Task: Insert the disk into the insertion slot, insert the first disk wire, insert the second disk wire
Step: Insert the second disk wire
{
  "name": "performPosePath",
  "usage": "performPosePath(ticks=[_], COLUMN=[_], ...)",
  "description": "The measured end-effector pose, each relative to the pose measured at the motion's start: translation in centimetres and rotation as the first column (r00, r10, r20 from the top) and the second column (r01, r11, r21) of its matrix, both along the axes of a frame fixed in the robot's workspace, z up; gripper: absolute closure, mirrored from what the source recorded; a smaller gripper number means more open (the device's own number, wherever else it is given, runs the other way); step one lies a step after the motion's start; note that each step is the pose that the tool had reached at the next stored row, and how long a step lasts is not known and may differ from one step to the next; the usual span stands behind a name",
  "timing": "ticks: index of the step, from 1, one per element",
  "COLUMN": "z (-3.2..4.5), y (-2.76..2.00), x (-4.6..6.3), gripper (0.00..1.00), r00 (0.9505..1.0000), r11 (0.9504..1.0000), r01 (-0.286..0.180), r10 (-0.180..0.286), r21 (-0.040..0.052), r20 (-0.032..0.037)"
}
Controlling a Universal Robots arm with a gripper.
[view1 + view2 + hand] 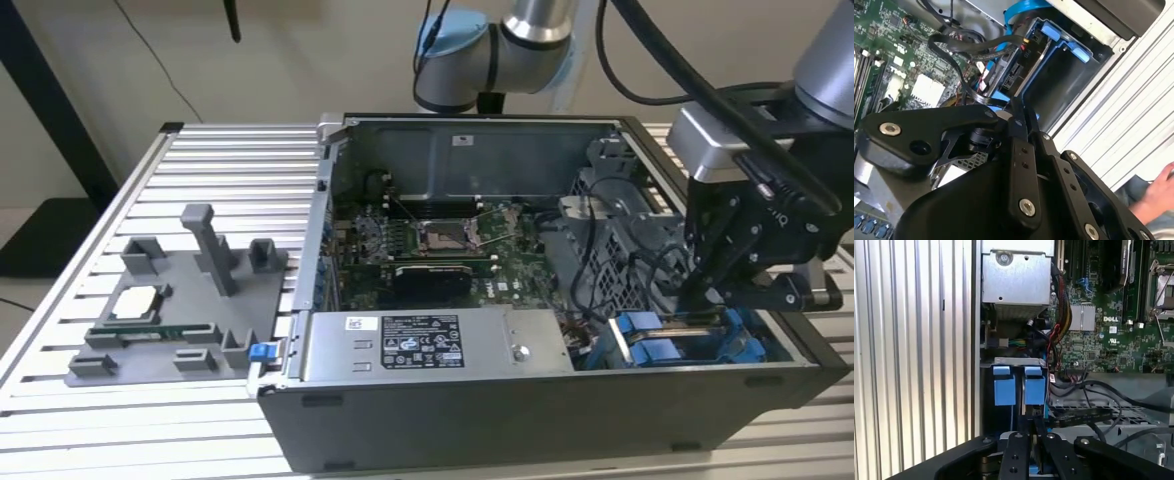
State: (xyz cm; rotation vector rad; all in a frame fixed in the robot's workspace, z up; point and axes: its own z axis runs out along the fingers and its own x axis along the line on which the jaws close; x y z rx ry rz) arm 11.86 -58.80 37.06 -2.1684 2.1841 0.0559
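Observation:
The open computer case point(441, 400) lies on a slatted table. My gripper point(697, 298) hangs over the insertion slot point(681, 345), the grey bay with blue plastic parts in the case's corner at the exterior view's right. The disk point(1004, 75) sits in that slot point(1064, 85) in its blue carrier, whose two blue tabs point(1004, 385) show at the bay's mouth. In both wrist views the gripper point(1016, 107) point(1036, 422) is shut just above the carrier. A black disk wire point(976, 95) point(1079, 414) runs right up to the fingertips and seems pinched there.
A grey labelled power-supply box point(427, 345) lies beside the bay, and the motherboard point(427, 240) with loose cables point(627, 250) lies behind. A grey fixture tray point(174, 310) with small parts stands at the exterior view's left. A person's hand point(1159, 190) shows just beyond the table's edge.

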Motion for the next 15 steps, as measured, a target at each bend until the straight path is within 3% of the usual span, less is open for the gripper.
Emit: performPosePath(ticks=[6,10,15], z=[-0.54,-0.86,-1.33], y=[0.89,1.11,1.18], x=[0.1,0.1,0.2], gripper=[1.0,1.0,1.0], r00=[0.9999,0.9995,0.9988], r11=[1.0,0.9999,0.9999], r01=[0.0,0.0,0.0], r10=[0.0,0.0,0.0], r21=[-0.002,-0.0115,-0.0151], r20=[0.0164,0.0328,0.0481])
